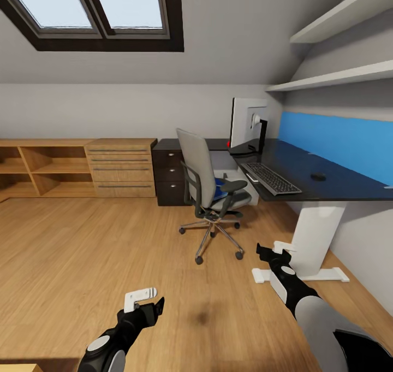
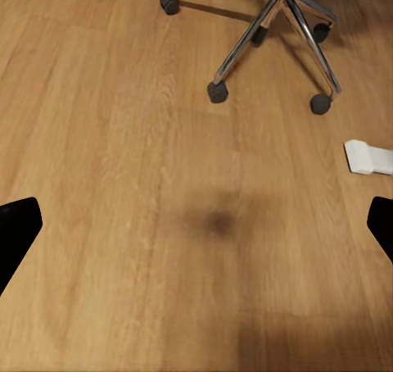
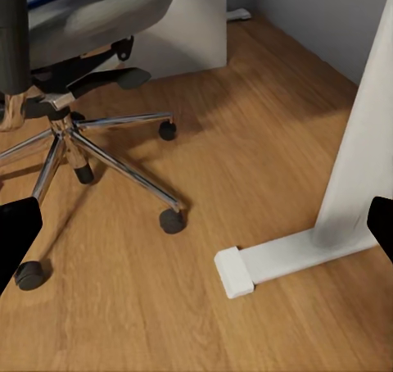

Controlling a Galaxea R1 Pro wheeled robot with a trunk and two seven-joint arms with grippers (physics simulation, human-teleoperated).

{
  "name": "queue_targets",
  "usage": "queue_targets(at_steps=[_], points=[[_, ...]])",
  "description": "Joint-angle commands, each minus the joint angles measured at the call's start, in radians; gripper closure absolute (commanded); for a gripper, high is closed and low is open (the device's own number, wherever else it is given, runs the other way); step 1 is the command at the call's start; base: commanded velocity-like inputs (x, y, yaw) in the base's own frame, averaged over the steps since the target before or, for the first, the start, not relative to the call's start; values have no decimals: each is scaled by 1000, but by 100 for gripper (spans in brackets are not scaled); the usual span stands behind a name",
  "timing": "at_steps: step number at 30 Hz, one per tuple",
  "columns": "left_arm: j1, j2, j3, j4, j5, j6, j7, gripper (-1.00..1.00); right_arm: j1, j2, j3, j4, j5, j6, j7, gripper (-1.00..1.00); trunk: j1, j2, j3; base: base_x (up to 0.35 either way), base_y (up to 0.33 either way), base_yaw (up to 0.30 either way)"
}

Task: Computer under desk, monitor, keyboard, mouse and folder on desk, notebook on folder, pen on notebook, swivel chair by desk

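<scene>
Two grippers hang low over a warm wood-plank floor, the left gripper and the right gripper each with fingers spread wide and holding nothing; in both wrist views only dark fingertips show at the frame edges. Ahead of the right fingers stands the desk, its glossy black top carried on a smooth white leg with a flat foot on the floor. On the top, the keyboard, long and slim with black keys in a silver frame, runs lengthwise away from the robot toward the monitor, which shows its pale back on a dark stand. The mouse, small, dark and rounded, lies apart from the keyboard on the side toward the blue wall panel. Beyond both grippers, at the left side of the desk, stands the swivel chair, grey upholstered, back turned toward the room, shiny metal legs on black casters; the bright-blue folder lies on its seat. Beyond it stand a dark drawer unit and a light-wood chest.
</scene>
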Motion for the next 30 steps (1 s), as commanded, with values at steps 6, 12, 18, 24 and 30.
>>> queue_targets(at_steps=[6,12,18,24,30], points=[[0,0,1,-13,12,4,11,-100,0,0,-1,3,0,-4,-1,-100,0,0,-1,39,0,0],[0,-1,2,-16,16,7,12,-100,1,1,2,8,0,-4,-1,-100,0,0,-1,251,0,0],[0,0,6,-16,15,10,13,-100,1,2,3,11,0,-4,-1,-100,0,0,-1,264,-19,0],[0,0,10,-9,12,10,15,-100,1,2,3,39,0,-4,-2,-100,0,0,-1,207,-164,0],[0,0,11,-2,12,9,15,-100,1,2,3,47,0,-4,-3,-100,0,0,-1,207,-238,0]])
